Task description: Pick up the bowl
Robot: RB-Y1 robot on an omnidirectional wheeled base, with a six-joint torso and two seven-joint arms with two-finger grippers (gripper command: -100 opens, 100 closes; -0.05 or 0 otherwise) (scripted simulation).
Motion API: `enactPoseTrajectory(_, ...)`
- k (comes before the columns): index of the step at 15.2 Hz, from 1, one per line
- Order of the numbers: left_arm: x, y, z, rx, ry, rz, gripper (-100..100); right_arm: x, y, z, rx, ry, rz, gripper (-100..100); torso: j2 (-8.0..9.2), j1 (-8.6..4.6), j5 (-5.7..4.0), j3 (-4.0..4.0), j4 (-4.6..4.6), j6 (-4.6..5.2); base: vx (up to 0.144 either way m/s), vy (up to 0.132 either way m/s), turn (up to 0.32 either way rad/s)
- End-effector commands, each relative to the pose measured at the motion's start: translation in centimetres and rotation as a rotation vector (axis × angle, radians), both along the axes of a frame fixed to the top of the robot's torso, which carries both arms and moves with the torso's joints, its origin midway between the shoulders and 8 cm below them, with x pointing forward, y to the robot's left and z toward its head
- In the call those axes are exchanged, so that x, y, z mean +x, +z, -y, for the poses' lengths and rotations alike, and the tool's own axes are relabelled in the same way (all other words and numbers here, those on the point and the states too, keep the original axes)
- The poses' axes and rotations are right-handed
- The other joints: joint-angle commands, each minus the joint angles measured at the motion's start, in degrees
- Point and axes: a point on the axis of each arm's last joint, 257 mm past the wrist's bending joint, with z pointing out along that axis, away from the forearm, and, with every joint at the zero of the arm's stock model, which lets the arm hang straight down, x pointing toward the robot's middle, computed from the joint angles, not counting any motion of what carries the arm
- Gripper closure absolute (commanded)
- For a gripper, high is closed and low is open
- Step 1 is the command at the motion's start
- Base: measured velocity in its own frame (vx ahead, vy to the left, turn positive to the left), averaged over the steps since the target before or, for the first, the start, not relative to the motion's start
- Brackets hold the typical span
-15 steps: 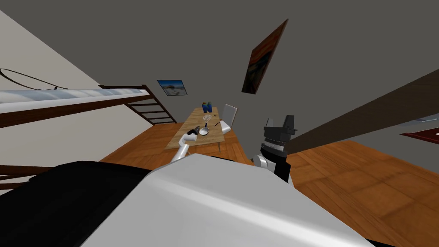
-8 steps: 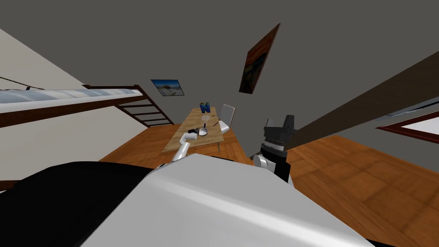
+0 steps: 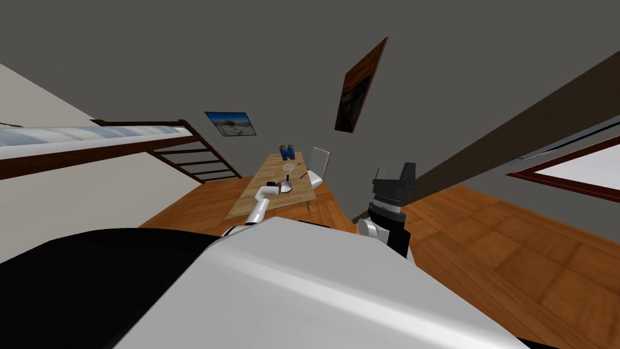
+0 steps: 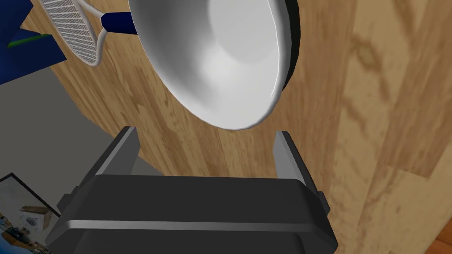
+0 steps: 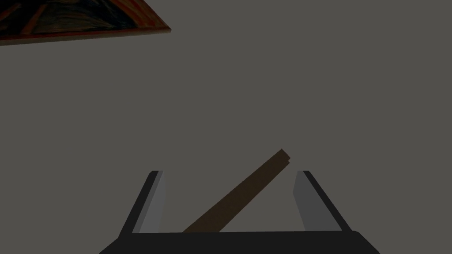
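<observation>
Since a second ago the whole head view has swung, with walls and floor sliding across it; that is my own turning, not the furniture's. Measured against the table, my left forearm seems to have edged a little nearer its target.

The white, round, shallow bowl (image 4: 220,57) sits upright on the light wooden surface (image 4: 375,110), towards the near end of the table in the head view (image 3: 286,187). Its near rim lies just ahead of the left gripper (image 4: 205,133), roughly centred on it but not yet between the fingers (image 4: 123,150). These stand wide apart and hold nothing. The bowl looks about as broad as that gap, so I judge a rim pinch, one finger inside and one outside, safer than straddling it.

Just beyond the bowl lies a white strung racket with a dark blue handle (image 4: 73,31). Blue containers (image 3: 287,151) stand further along the surface, and a white chair (image 3: 318,165) is beside it. The right gripper (image 5: 228,173) is raised well away from the table, fingers spread and empty.
</observation>
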Motion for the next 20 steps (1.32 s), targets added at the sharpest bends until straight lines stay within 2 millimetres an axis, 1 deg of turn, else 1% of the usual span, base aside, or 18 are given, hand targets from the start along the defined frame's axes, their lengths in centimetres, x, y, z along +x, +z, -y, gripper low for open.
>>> enactPoseTrajectory(1,-0.6,-0.8,0.0,-0.019,0.014,-0.045,-100,0.0,0.0,0.0,0.0,0.0,0.0,0,0.0,0.0,0.0,0.0,0.0,0.0,-0.008,0.028,-0.099)
enactPoseTrajectory(6,-1.9,-2.9,0.2,-0.081,0.056,-0.166,-100,0.0,0.0,0.0,0.0,0.0,0.0,0,0.01,0.05,0.01,0.0,0.0,-0.01,-0.006,0.039,-0.12)
enactPoseTrajectory(10,-3.1,-4.1,0.6,-0.123,0.078,-0.247,-100,0.0,0.0,0.0,0.0,0.0,0.0,0,-0.01,0.01,0.01,-0.01,0.0,-0.01,-0.003,0.028,-0.092)
enactPoseTrajectory(14,-4.2,-5.0,1.2,-0.161,0.096,-0.319,-100,0.0,0.0,0.0,0.0,0.0,0.0,0,-0.01,-0.01,0.0,-0.01,0.0,-0.02,-0.003,0.025,-0.08)
enactPoseTrajectory(15,-4.2,-5.0,1.2,-0.161,0.096,-0.319,-100,0.0,0.0,0.0,0.0,0.0,0.0,0,-0.02,-0.02,0.0,-0.01,0.0,0.0,-0.003,0.023,-0.063)
enactPoseTrajectory(20,-5.5,-5.9,2.2,-0.214,0.115,-0.406,-100,0.0,0.0,0.0,0.0,0.0,0.0,0,-0.04,0.0,0.0,-0.02,-0.01,-0.01,0.003,0.028,-0.083)
